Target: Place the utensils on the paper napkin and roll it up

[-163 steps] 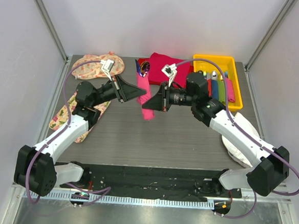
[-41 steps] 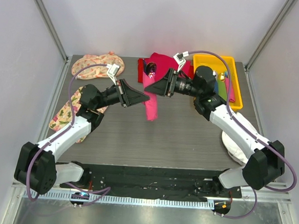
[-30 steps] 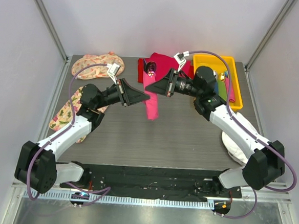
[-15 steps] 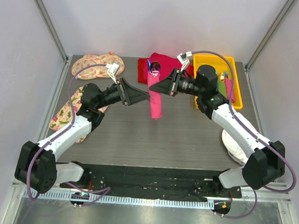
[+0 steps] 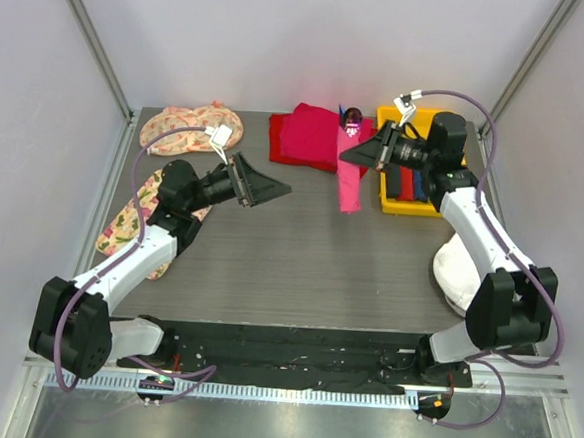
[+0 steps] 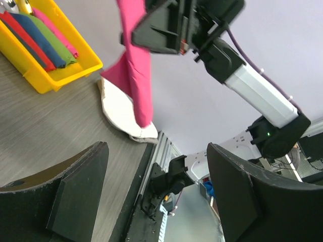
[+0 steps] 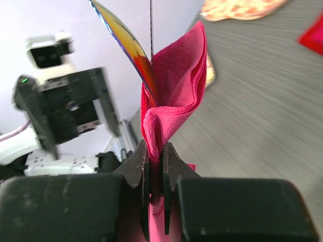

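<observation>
My right gripper (image 5: 365,156) is shut on the paper napkin (image 5: 350,181), a rolled pink sheet that hangs down from the jaws above the table, just left of the yellow bin. In the right wrist view the jaws pinch the napkin (image 7: 174,85) with my right gripper (image 7: 156,151) closed tight. An iridescent blade of the utensils (image 7: 128,43) sticks out of the roll, and a shiny head (image 5: 351,114) shows above it; the handles are hidden inside. My left gripper (image 5: 272,190) stands open and empty mid-table, apart from the napkin (image 6: 136,60); its jaws (image 6: 157,148) spread wide.
A yellow bin (image 5: 443,205) at the back right holds several coloured rolls. A red folded cloth pile (image 5: 303,135) lies at the back centre. Floral mats (image 5: 183,126) lie at the left and a white cloth (image 5: 456,281) at the right.
My left gripper opened and let go of the napkin. My right gripper carried the rolled napkin right and back, toward the yellow bin.
</observation>
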